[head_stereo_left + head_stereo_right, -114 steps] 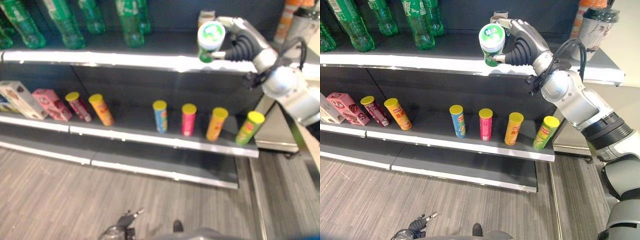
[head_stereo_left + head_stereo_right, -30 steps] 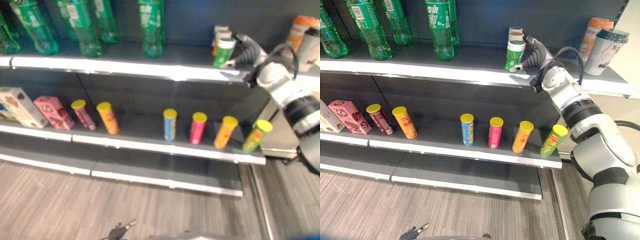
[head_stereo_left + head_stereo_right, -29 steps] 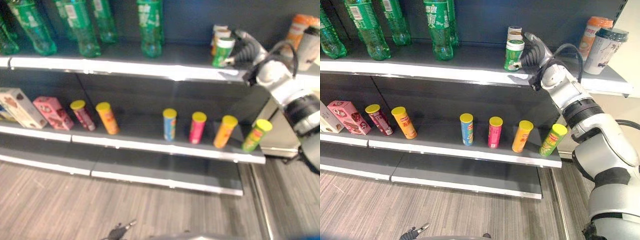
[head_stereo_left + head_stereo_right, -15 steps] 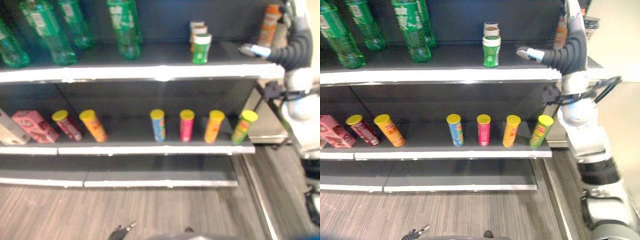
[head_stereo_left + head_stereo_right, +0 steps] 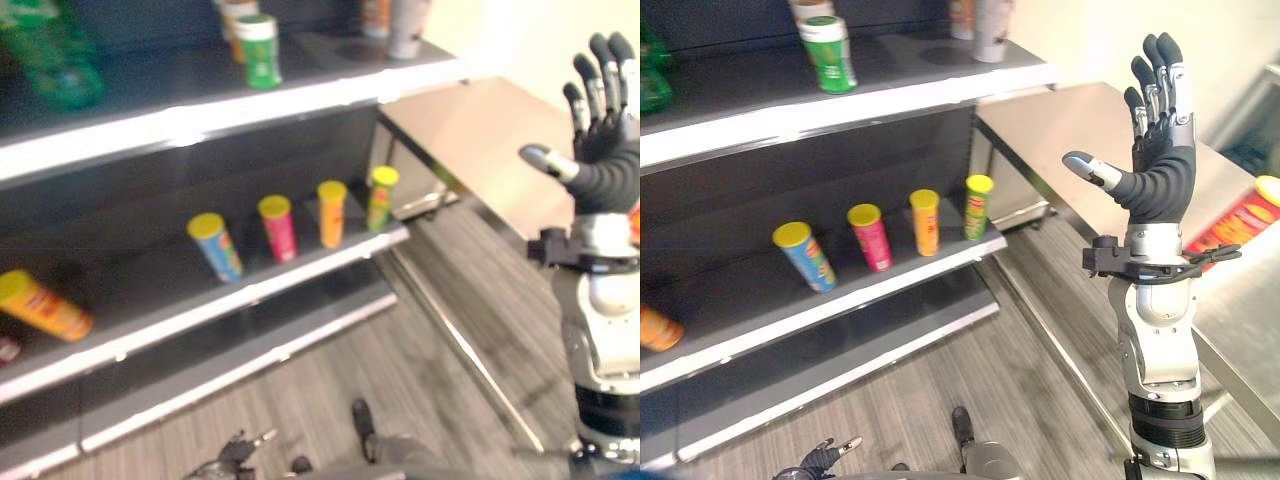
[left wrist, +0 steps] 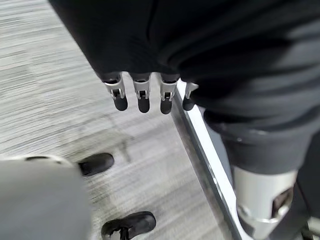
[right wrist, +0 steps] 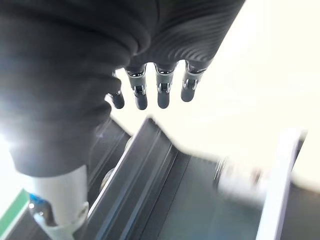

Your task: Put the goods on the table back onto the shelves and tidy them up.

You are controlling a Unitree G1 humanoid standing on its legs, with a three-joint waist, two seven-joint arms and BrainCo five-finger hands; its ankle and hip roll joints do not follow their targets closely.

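My right hand [image 5: 1155, 150] is raised upright between the shelves and the table, open with straight fingers and holding nothing. The green can [image 5: 828, 52] stands on the top shelf [image 5: 890, 95] in front of two similar cans, well to the left of that hand. On the table [image 5: 1080, 120] at the right lies a red chip tube [image 5: 1240, 225], just behind the right wrist. My left hand [image 6: 142, 95] hangs low over the floor, fingers relaxed and empty; it also shows at the lower edge [image 5: 825, 458].
Several yellow-lidded chip tubes stand on the middle shelf: blue [image 5: 805, 255], pink [image 5: 870, 235], orange [image 5: 925, 220], green [image 5: 978, 205]. Another orange tube [image 5: 40, 305] stands further left. A grey cup [image 5: 985, 25] stands at the top shelf's right end. Green bottles [image 5: 50, 60] stand at the left.
The camera has swung right toward the table. My right hand let go of the green can on the top shelf, drew back and now stands raised and open.
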